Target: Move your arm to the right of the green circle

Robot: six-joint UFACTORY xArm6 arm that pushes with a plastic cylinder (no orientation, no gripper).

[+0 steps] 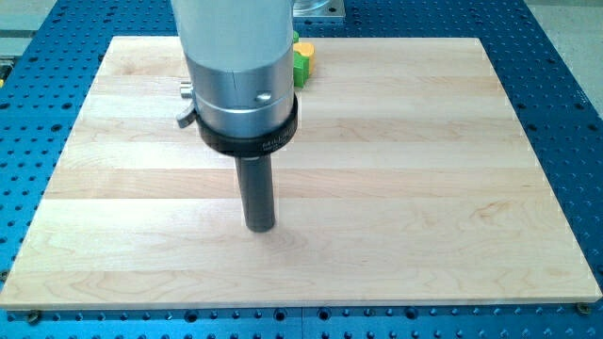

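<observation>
A green block (301,67), its shape partly hidden by the arm, sits near the view's top edge of the wooden board (424,188). A yellow block (304,47) touches it on its upper side. My tip (260,227) rests on the board near its middle, well below and slightly left of the green block. The arm's grey body (240,66) covers the left part of both blocks.
The board lies on a blue perforated table (565,75). A metal fixture (316,8) shows at the view's top edge, just above the board.
</observation>
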